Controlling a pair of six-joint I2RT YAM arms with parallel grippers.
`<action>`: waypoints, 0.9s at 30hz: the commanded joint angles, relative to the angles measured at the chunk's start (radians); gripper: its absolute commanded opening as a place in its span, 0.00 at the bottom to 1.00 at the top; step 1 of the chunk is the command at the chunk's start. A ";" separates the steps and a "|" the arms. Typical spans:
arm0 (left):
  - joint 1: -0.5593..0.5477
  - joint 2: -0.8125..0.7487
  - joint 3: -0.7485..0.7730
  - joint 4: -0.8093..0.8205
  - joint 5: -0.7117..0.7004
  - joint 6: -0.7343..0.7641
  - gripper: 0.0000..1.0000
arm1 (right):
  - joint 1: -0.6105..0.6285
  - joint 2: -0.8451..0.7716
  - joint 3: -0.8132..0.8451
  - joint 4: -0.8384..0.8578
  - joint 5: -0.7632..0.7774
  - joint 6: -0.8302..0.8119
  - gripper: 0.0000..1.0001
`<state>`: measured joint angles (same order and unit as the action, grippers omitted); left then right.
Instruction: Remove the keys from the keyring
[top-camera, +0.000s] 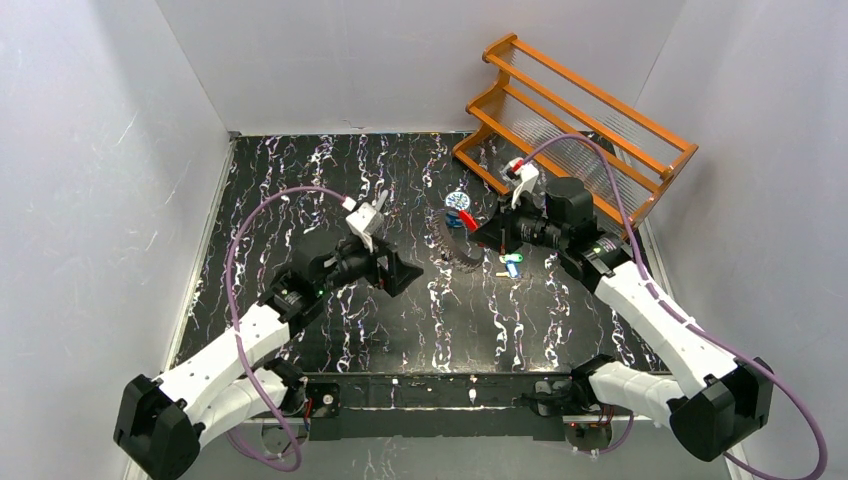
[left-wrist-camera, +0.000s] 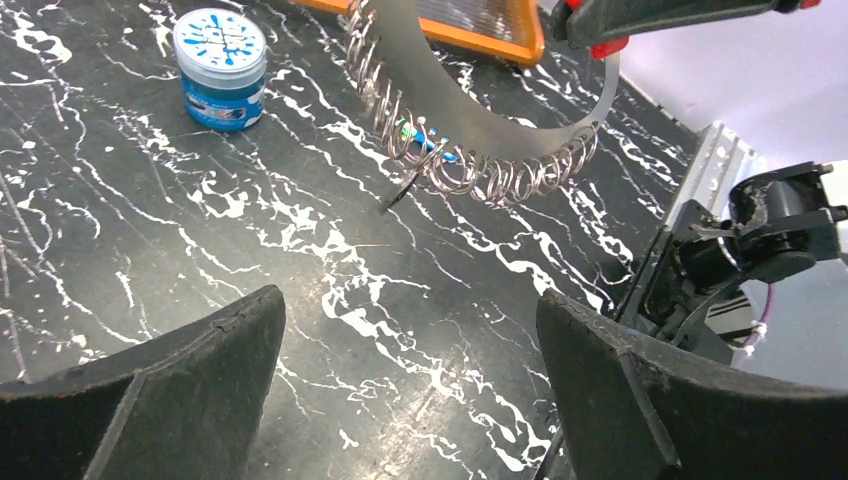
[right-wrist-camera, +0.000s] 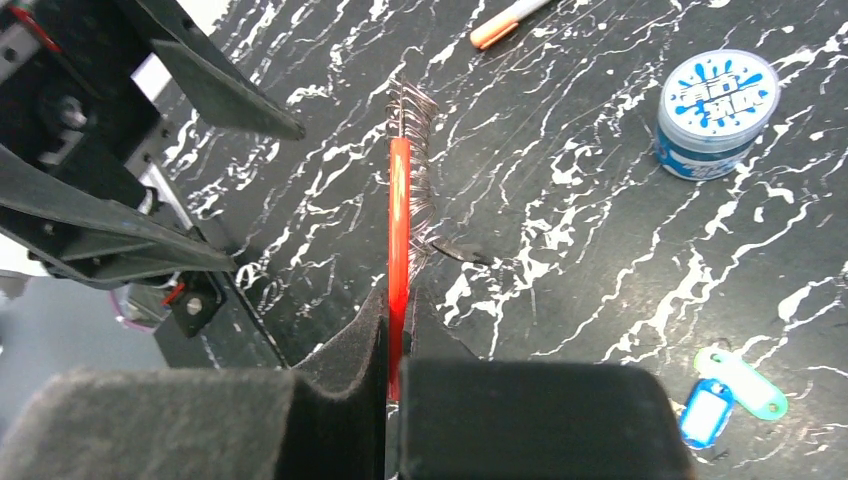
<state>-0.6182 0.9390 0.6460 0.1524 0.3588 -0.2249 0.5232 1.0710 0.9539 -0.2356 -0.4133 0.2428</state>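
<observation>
The keyring (top-camera: 455, 247) is a silvery coiled loop with a red section (top-camera: 467, 219), held upright over the table's middle. My right gripper (top-camera: 484, 231) is shut on the red section (right-wrist-camera: 398, 230), seen edge-on in the right wrist view between its fingers (right-wrist-camera: 398, 322). A small dark key (right-wrist-camera: 462, 255) hangs from the coils (left-wrist-camera: 470, 172) and shows in the left wrist view (left-wrist-camera: 402, 190). My left gripper (top-camera: 402, 272) is open and empty (left-wrist-camera: 408, 305), well above the table, a short way left of the loop.
A round blue tin (top-camera: 458, 201) stands just behind the loop (left-wrist-camera: 220, 58). Blue and green key tags (top-camera: 511, 265) lie on the table under my right arm (right-wrist-camera: 735, 392). An orange rack (top-camera: 575, 110) stands at the back right. An orange marker (right-wrist-camera: 505, 24) lies beyond the loop.
</observation>
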 joint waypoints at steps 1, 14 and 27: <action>0.003 -0.055 -0.114 0.317 0.068 -0.088 0.94 | 0.000 -0.051 0.035 0.076 -0.052 0.101 0.01; -0.010 0.073 -0.231 0.652 0.209 -0.073 0.98 | 0.000 -0.123 -0.022 0.201 -0.144 0.236 0.01; -0.055 0.187 -0.216 0.778 0.311 0.026 0.87 | 0.000 -0.159 -0.062 0.264 -0.200 0.274 0.01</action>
<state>-0.6708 1.0966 0.4198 0.8482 0.5972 -0.2276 0.5236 0.9451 0.8867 -0.0490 -0.5808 0.5022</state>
